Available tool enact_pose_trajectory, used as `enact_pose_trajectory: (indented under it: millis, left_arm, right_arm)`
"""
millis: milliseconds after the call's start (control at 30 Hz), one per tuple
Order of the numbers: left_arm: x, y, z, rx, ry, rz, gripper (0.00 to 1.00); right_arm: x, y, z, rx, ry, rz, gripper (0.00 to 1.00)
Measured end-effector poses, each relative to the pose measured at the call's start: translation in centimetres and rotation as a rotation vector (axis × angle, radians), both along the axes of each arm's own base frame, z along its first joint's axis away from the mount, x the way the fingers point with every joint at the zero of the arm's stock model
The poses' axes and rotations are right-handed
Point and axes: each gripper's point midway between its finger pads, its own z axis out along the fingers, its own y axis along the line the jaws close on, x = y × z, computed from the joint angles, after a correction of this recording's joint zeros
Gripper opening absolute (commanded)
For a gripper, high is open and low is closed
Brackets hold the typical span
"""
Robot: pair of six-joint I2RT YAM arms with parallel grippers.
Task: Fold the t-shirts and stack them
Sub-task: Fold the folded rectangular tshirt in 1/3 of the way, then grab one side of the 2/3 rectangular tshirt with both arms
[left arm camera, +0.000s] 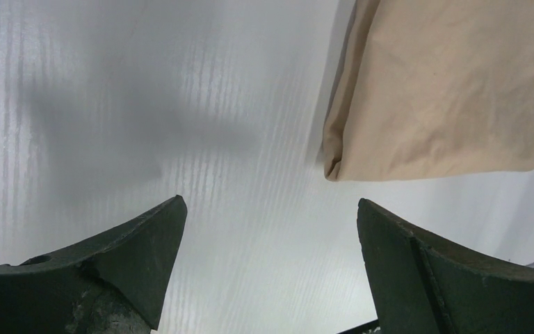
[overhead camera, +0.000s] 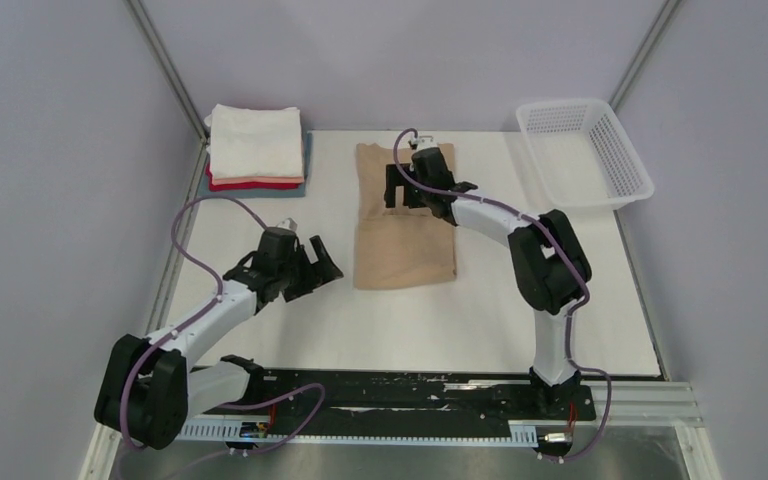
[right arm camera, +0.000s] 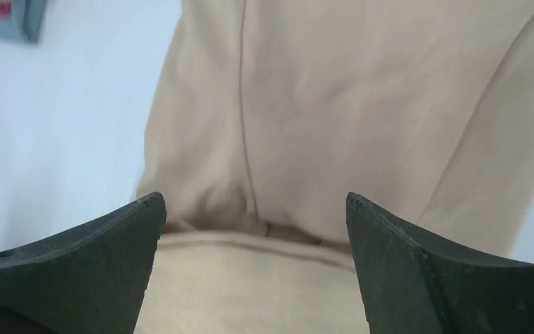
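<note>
The right end effector, jaws wide and empty, hangs over the far end of the tan t-shirt, which lies folded into a long strip; the left end effector, equally wide and empty, sits above bare counter just beside the shirt's near left corner. A pinch here might catch only the top layer and pull the fold open, or skew it if the left misses the hem; the stack of folded t-shirts lies far left.
</note>
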Motion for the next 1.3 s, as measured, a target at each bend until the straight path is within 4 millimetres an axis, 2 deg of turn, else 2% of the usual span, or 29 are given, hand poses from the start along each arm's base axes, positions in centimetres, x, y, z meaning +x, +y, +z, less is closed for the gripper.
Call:
enact_pose_trajectory:
  millis: [67, 100, 133, 200, 233, 433, 500, 600, 700, 867, 1000, 1200, 1267, 1300]
  left_arm:
    - [0.2, -0.4, 0.2, -0.02, -0.005, -0.01, 1.0]
    - [0.4, -0.7, 0.2, -0.03, -0.011, -0.017, 1.0]
    - [0.5, -1.1, 0.1, -0.038, -0.011, -0.027, 1.0]
    - [0.6, -1.9, -0.4, -0.053, 0.002, -0.051, 1.0]
    - [0.6, -2.3, -0.7, -0.055, 0.014, -0.064, 1.0]
    - [0.8, -5.1, -1.9, -0.072, 0.07, -0.14, 0.96]
    - [1.1, -5.6, -2.0, -0.075, 0.074, -0.149, 0.95]
    - [1.6, -6.1, -2.2, -0.078, 0.074, -0.149, 0.91]
    - [2.1, -6.3, -2.3, -0.08, 0.076, -0.134, 0.86]
    - [3.3, -7.0, -2.5, -0.094, 0.076, -0.12, 0.76]
    - [3.6, -7.3, -2.6, -0.108, 0.077, -0.118, 0.69]
    - [3.6, -7.8, -3.1, -0.125, 0.088, -0.122, 0.55]
    - [3.6, -8.0, -3.3, -0.131, 0.092, -0.123, 0.47]
    - [3.7, -8.0, -3.3, -0.132, 0.094, -0.123, 0.4]
  right_arm:
    - [2.2, -0.2, 1.7, 0.002, -0.068, -0.038, 1.0]
    - [2.6, -0.4, 2.2, 0.004, -0.088, -0.047, 1.0]
    - [2.8, -0.6, 2.9, 0.009, -0.104, -0.055, 1.0]
    - [2.0, -1.5, 3.4, 0.013, -0.109, -0.065, 1.0]
    - [0.8, -2.4, 3.5, 0.01, -0.097, -0.075, 1.0]
    - [-9.9, -7.6, 3.9, 0.052, 0.023, -0.126, 0.98]
    - [-12.2, -8.5, 3.7, 0.075, 0.063, -0.139, 0.98]
    - [-13.9, -9.5, 2.5, 0.098, 0.128, -0.186, 0.92]
    - [-15.0, -10.4, 0.4, 0.1, 0.213, -0.231, 0.86]
    - [-16.0, -10.3, -2.7, 0.092, 0.332, -0.24, 0.75]
    - [-17.8, -10.6, -4.9, 0.079, 0.407, -0.248, 0.74]
    - [-18.2, -10.7, -5.4, 0.086, 0.422, -0.26, 0.62]
    - [-18.2, -10.7, -5.5, 0.087, 0.425, -0.263, 0.52]
    - [-18.2, -10.8, -5.6, 0.085, 0.427, -0.264, 0.48]
